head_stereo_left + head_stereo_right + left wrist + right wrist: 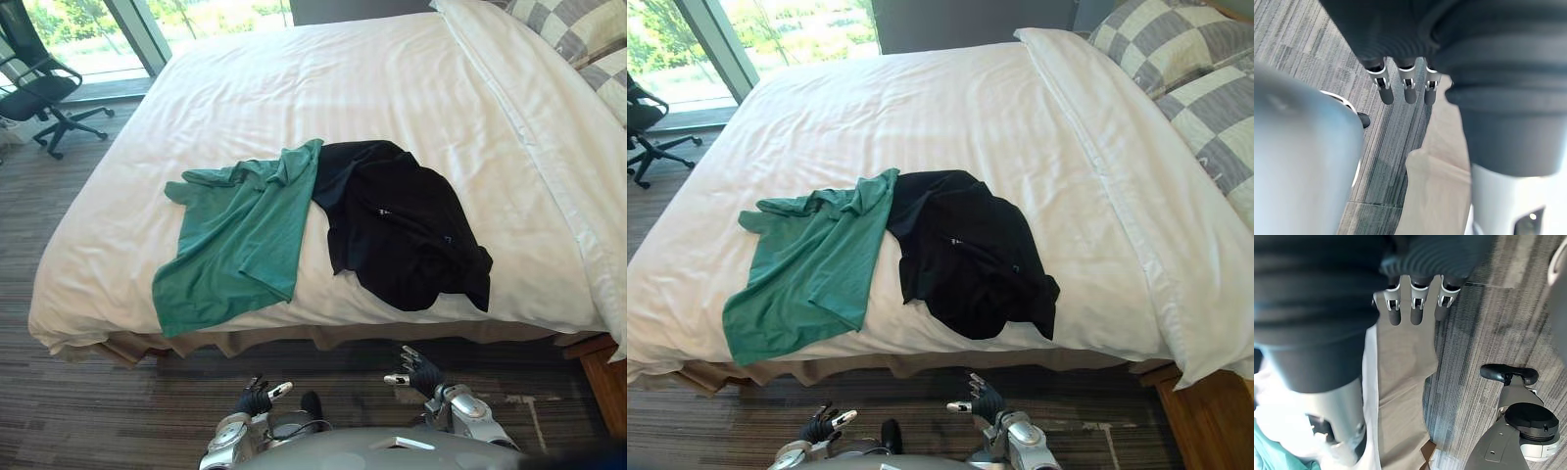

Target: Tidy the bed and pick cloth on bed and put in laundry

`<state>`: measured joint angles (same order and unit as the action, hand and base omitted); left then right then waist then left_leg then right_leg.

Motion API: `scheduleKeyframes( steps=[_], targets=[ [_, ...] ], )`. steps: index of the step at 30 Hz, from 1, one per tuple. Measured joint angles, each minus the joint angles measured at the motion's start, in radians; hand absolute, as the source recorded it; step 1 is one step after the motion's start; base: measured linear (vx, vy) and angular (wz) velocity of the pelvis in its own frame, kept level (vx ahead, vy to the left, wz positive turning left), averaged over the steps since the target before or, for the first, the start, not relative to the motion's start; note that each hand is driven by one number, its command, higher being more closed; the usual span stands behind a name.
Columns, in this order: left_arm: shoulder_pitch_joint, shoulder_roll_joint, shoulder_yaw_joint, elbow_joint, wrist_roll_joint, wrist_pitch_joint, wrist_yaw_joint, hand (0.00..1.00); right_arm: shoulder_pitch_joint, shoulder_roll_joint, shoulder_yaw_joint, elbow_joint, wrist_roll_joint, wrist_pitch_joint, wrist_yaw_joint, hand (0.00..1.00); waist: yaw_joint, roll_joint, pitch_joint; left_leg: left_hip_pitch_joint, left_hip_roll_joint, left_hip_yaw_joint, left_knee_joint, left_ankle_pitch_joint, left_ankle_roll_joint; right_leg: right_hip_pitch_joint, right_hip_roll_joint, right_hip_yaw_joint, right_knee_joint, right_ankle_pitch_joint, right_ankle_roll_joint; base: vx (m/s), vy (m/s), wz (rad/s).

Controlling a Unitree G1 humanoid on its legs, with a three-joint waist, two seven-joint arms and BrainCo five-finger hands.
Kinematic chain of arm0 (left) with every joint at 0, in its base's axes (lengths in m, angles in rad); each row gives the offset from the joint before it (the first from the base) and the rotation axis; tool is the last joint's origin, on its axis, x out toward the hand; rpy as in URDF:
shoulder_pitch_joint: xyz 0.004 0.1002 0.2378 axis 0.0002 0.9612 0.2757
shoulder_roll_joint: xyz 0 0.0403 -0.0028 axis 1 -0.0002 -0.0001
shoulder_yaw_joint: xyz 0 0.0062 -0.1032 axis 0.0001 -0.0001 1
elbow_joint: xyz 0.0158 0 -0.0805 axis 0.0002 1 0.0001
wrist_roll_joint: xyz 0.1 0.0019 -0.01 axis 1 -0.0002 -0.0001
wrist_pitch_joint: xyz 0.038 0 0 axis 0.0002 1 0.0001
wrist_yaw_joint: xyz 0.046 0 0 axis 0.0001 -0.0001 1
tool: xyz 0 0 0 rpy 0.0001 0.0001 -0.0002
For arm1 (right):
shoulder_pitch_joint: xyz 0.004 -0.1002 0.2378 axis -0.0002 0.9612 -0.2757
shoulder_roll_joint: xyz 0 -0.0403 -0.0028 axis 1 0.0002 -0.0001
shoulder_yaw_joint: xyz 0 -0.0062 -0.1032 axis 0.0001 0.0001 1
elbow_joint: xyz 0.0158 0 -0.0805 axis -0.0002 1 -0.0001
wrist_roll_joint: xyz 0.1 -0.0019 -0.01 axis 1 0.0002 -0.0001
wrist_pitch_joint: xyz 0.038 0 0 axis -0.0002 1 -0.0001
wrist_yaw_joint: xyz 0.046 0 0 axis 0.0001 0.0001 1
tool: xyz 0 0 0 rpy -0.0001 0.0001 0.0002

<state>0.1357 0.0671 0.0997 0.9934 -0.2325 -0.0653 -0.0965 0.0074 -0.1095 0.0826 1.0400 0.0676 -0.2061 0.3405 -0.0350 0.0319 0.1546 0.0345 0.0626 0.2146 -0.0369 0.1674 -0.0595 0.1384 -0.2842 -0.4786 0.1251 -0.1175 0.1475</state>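
Two cloths lie on the bed point(343, 88), on the white sheet near its side edge. The green shirt point(235, 245) is spread flat on the robot's left, and its lower corner hangs a little over the edge. The black top point(402, 230) lies crumpled just beside it on the right. The two touch where the shirt's upper corner meets the black cloth. The rest of the sheet is smooth with faint creases, and a folded white band runs along the right side toward the checked pillows point(578, 29) at the far right corner. A tan skirt point(1400, 382) hangs below the mattress down to the striped grey carpet point(98, 411). A black office chair point(39, 88) stands by the window point(88, 29) at the far left, well apart from the bed. Both hands hang low over the carpet in front of the bed, clear of the cloths. The left hand point(257, 398) has its fingers point(1386, 90) out straight and holds nothing. The right hand point(421, 372) is the same, with fingers point(1395, 313) straight, loose and empty, pointing toward the skirt.
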Motion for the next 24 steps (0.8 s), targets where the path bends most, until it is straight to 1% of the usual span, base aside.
scheduleKeyframes(
  steps=[1, 2, 3, 5, 6, 7, 8, 10, 11, 13, 14, 16, 17, 18, 20, 21, 23, 24],
  targets=[
    [-0.001, -0.002, -0.001, 0.000, 0.020, -0.004, -0.018, 0.00, 0.000, -0.006, -0.001, 0.001, 0.000, 0.002, -0.001, 0.00, -0.002, 0.008, -0.003, 0.006, -0.003, -0.004, -0.006, -0.021, -0.021, -0.010, -0.002, 0.003, -0.007, 0.012, 0.011, -0.02, 0.125, -0.09],
    [-0.002, -0.004, -0.002, 0.000, 0.028, -0.005, -0.027, 0.00, 0.000, -0.009, -0.005, 0.001, 0.000, 0.002, -0.002, 0.00, -0.003, 0.014, -0.003, 0.015, -0.003, -0.004, -0.020, -0.033, -0.027, -0.011, 0.000, 0.004, -0.009, 0.016, 0.017, -0.01, 0.135, -0.06],
    [-0.006, -0.006, -0.003, 0.007, 0.036, -0.005, -0.041, 0.00, 0.002, -0.010, -0.025, 0.006, 0.001, -0.001, -0.010, 0.00, -0.004, 0.023, -0.008, 0.031, -0.004, -0.008, -0.057, -0.056, -0.021, -0.007, 0.004, 0.006, -0.016, 0.024, 0.031, -0.02, 0.164, 0.00],
    [-0.017, 0.012, -0.007, 0.010, 0.064, -0.008, -0.055, 0.00, 0.010, -0.002, -0.047, 0.020, 0.017, -0.012, -0.024, 0.00, -0.001, 0.002, -0.004, 0.040, -0.025, -0.003, -0.066, -0.065, -0.006, -0.001, -0.006, 0.017, -0.036, 0.041, 0.035, -0.03, 0.168, -0.06],
    [-0.024, 0.022, -0.018, 0.010, 0.069, -0.012, -0.057, 0.00, 0.017, 0.011, -0.051, 0.021, 0.053, -0.024, -0.023, 0.00, 0.003, -0.015, 0.006, 0.048, -0.033, -0.002, -0.067, -0.074, -0.001, 0.011, -0.004, 0.028, -0.052, 0.050, 0.035, -0.05, 0.105, -0.11],
    [-0.029, 0.034, -0.037, 0.012, 0.068, -0.010, -0.057, 0.00, 0.020, 0.024, -0.059, 0.021, 0.096, -0.040, -0.021, 0.00, 0.001, -0.021, 0.005, 0.046, -0.039, -0.002, -0.068, -0.084, 0.010, 0.011, 0.004, 0.049, -0.063, 0.049, 0.033, -0.04, 0.088, -0.04],
    [-0.029, 0.039, -0.043, 0.013, 0.066, -0.006, -0.057, 0.00, 0.023, 0.030, -0.065, 0.021, 0.114, -0.049, -0.018, 0.00, -0.003, -0.030, 0.000, 0.045, -0.041, -0.003, -0.068, -0.085, 0.010, 0.011, 0.008, 0.064, -0.068, 0.045, 0.030, -0.02, 0.065, 0.04],
    [-0.036, 0.042, -0.065, 0.022, 0.012, 0.022, -0.053, 0.00, 0.058, 0.047, -0.077, 0.021, 0.180, -0.084, 0.010, 0.00, -0.007, -0.047, -0.008, 0.047, -0.044, -0.003, -0.068, -0.090, 0.013, 0.014, 0.026, 0.110, -0.082, 0.018, 0.022, 0.01, 0.039, 0.09],
    [-0.038, 0.043, -0.070, 0.023, 0.000, 0.027, -0.050, 0.00, 0.066, 0.050, -0.079, 0.020, 0.192, -0.092, 0.014, 0.00, -0.008, -0.049, -0.006, 0.048, -0.044, -0.003, -0.068, -0.090, 0.014, 0.018, 0.029, 0.112, -0.086, 0.017, 0.021, 0.03, 0.023, 0.06],
    [-0.038, 0.045, -0.070, 0.033, -0.062, 0.043, -0.023, 0.00, 0.079, 0.053, -0.088, 0.021, 0.234, -0.097, 0.020, 0.00, -0.007, -0.052, -0.006, 0.056, -0.044, 0.004, -0.068, -0.092, 0.017, 0.035, 0.036, 0.116, -0.112, 0.018, 0.020, 0.06, 0.017, -0.10],
    [-0.037, 0.043, -0.069, 0.033, -0.110, 0.055, 0.027, 0.00, 0.079, 0.053, -0.090, 0.021, 0.245, -0.096, 0.015, 0.00, -0.006, -0.052, -0.006, 0.062, -0.038, 0.024, -0.068, -0.098, 0.014, 0.036, 0.044, 0.143, -0.127, 0.029, 0.013, 0.05, 0.009, -0.27],
    [-0.034, 0.041, -0.068, 0.038, -0.165, 0.060, 0.081, 0.00, 0.079, 0.053, -0.096, 0.021, 0.266, -0.092, -0.012, 0.00, -0.003, -0.051, -0.005, 0.071, -0.034, 0.042, -0.068, -0.106, 0.012, 0.037, 0.046, 0.161, -0.135, 0.046, 0.011, 0.07, -0.001, -0.33],
    [-0.034, 0.044, -0.054, 0.051, -0.208, 0.059, 0.114, 0.00, 0.079, 0.058, -0.115, 0.022, 0.289, -0.081, -0.040, 0.00, -0.003, -0.050, -0.006, 0.078, -0.030, 0.050, -0.068, -0.111, 0.007, 0.041, 0.050, 0.166, -0.144, 0.053, 0.008, 0.09, -0.013, -0.27],
    [-0.032, 0.044, -0.041, 0.053, -0.227, 0.060, 0.130, 0.00, 0.079, 0.060, -0.129, 0.023, 0.304, -0.078, -0.054, 0.00, -0.004, -0.051, -0.006, 0.082, -0.027, 0.054, -0.068, -0.114, 0.004, 0.043, 0.054, 0.170, -0.147, 0.056, 0.004, 0.11, -0.032, -0.27],
    [-0.019, 0.025, 0.039, 0.053, -0.292, 0.056, 0.174, 0.00, 0.088, 0.062, -0.260, 0.035, 0.355, -0.073, -0.104, 0.00, -0.003, -0.049, -0.005, 0.091, -0.014, 0.078, -0.067, -0.122, -0.008, 0.044, 0.068, 0.193, -0.155, 0.061, 0.002, 0.14, -0.049, -0.26],
    [-0.014, 0.022, 0.071, 0.053, -0.312, 0.054, 0.186, 0.00, 0.089, 0.060, -0.305, 0.035, 0.367, -0.073, -0.116, 0.00, -0.003, -0.046, -0.004, 0.092, -0.013, 0.080, -0.067, -0.123, -0.009, 0.045, 0.072, 0.194, -0.157, 0.065, 0.004, 0.18, -0.054, -0.17],
    [0.000, 0.031, 0.231, 0.049, -0.405, 0.046, 0.228, 0.00, 0.101, 0.035, -0.512, 0.026, 0.429, -0.086, -0.156, 0.00, -0.006, -0.040, -0.001, 0.103, -0.004, 0.091, -0.066, -0.120, -0.008, 0.057, 0.083, 0.194, -0.160, 0.062, -0.002, 0.18, -0.058, -0.11],
    [0.000, 0.036, 0.278, 0.047, -0.425, 0.045, 0.233, 0.00, 0.110, 0.022, -0.559, 0.015, 0.439, -0.090, -0.160, 0.00, -0.005, -0.038, 0.000, 0.109, -0.001, 0.095, -0.064, -0.121, -0.010, 0.063, 0.086, 0.193, -0.160, 0.062, -0.003, 0.15, -0.057, -0.12]
  ],
)
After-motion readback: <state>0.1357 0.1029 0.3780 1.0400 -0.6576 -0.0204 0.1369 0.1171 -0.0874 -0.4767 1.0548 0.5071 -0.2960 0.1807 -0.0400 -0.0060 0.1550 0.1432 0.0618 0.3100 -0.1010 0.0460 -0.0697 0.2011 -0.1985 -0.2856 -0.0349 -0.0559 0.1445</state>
